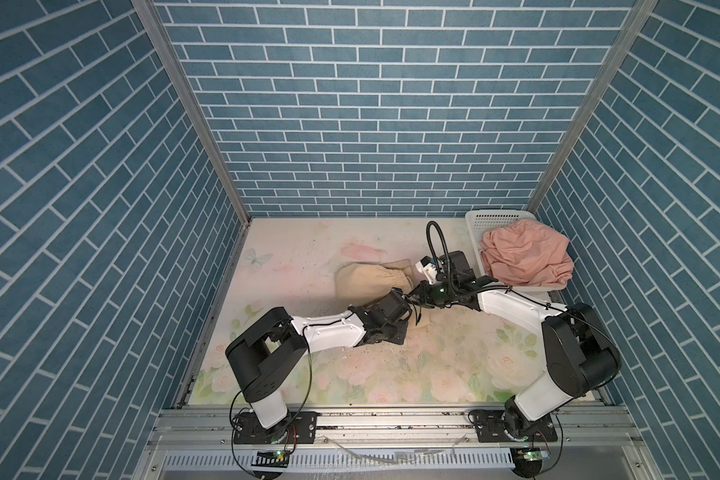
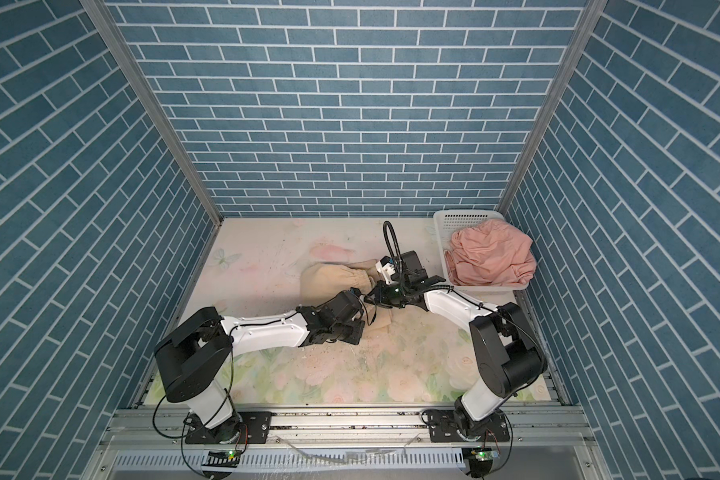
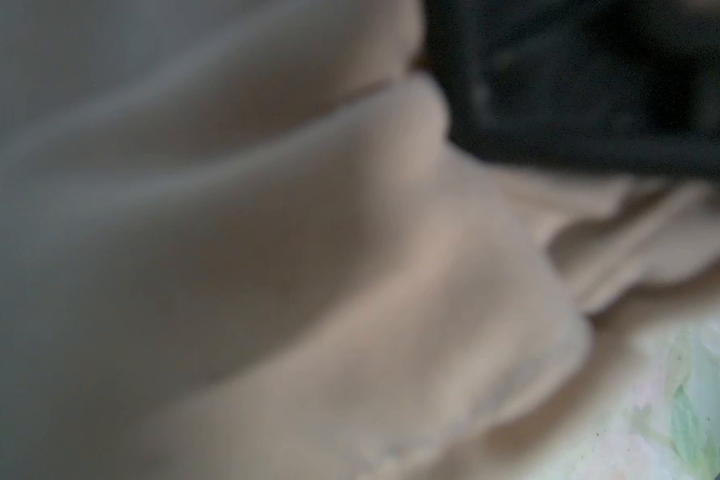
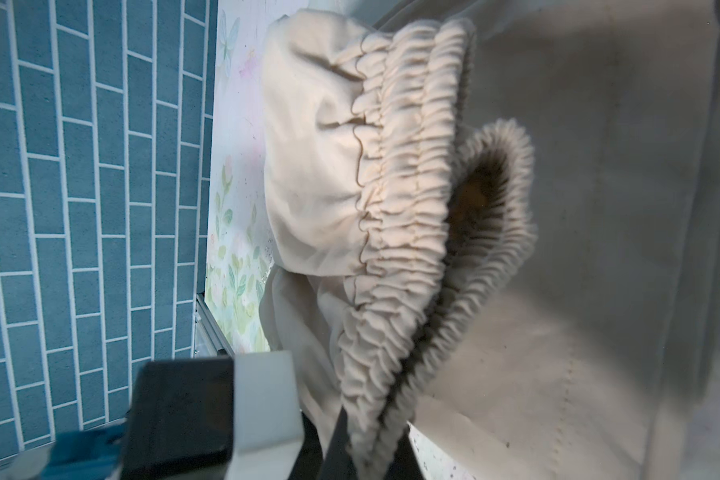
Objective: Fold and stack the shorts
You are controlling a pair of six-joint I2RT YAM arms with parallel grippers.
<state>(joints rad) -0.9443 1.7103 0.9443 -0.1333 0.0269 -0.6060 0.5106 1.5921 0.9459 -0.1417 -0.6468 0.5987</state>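
We are seeing left fingers (image 1: 396,334) and right fingers (image 4: 329,457) clamping the beige shorts (image 1: 362,282). Pink shorts (image 1: 524,253) are lying in a basket (image 1: 491,218) at two o'clock.

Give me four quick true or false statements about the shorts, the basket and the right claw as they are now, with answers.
1. The pink shorts lie in the white basket. True.
2. The beige shorts are neatly folded flat. False: they are bunched up on the table.
3. The right claw pinches the beige shorts' waistband. True.
4. The basket stands at the table's near left corner. False: it stands at the far right corner.
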